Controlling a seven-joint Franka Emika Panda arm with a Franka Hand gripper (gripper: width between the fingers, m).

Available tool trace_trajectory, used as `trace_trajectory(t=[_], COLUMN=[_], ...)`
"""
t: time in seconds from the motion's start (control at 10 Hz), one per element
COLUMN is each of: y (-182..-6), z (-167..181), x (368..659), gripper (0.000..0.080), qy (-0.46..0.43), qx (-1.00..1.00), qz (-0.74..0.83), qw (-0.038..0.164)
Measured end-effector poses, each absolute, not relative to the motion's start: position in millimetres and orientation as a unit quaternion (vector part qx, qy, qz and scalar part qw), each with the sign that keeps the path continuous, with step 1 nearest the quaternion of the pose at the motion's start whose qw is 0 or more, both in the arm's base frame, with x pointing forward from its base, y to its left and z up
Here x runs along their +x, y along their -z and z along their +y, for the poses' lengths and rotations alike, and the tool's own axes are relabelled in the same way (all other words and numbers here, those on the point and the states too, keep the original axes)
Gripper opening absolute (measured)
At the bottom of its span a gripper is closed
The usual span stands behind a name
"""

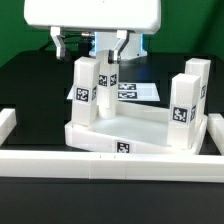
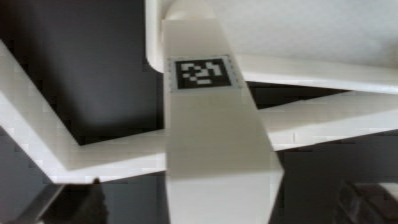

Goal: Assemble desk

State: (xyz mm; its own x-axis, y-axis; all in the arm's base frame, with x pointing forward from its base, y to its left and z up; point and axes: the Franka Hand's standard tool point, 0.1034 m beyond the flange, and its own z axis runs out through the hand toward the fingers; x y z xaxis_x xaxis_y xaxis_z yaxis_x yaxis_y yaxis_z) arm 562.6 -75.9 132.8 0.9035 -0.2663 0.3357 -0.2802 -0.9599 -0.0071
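Four leg blocks (image 1: 86, 82) upright in tabletop (image 1: 120, 136) corner recesses, against the border wall (image 1: 110, 160); gripper (image 1: 104, 68) above the front-left one, fingers spread, holding nothing; marker board (image 1: 140, 92) behind.

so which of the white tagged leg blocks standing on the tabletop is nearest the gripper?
The front-left leg block, right under the open gripper. The other three stand behind it and at the exterior view's right, farther away.

- Four legs (image 1: 88, 80) stand upright in the tabletop (image 1: 120, 128) corners, boxing its open middle.
- Border wall (image 1: 110, 160) blocks the front.
- Tool (image 1: 104, 68) straddles the front-left leg.
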Motion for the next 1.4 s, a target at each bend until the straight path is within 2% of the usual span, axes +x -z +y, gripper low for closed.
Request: trace_trajectory(t=[0.2, 0.6, 0.9, 1.1, 1.2, 1.4], y=[-128.0, -126.1, -121.5, -119.7, -119.7, -119.5], z=[-79.6, -82.7, -81.7, -81.3, -82.9, -83.0], x=[561.4, 561.5, 566.8, 566.7, 567.9, 567.8], gripper=[0.0649, 0.0649, 0.0649, 0.0385, 0.0289, 0.0289], qy=[-0.087, 0.044, 0.038, 0.039, 0.035, 0.035], qx=[0.985, 0.986, 0.988, 0.989, 0.990, 0.990], qz=[-0.146, -0.154, -0.150, -0.141, -0.137, -0.138], qw=[-0.004, -0.038, -0.031, -0.026, -0.024, -0.023])
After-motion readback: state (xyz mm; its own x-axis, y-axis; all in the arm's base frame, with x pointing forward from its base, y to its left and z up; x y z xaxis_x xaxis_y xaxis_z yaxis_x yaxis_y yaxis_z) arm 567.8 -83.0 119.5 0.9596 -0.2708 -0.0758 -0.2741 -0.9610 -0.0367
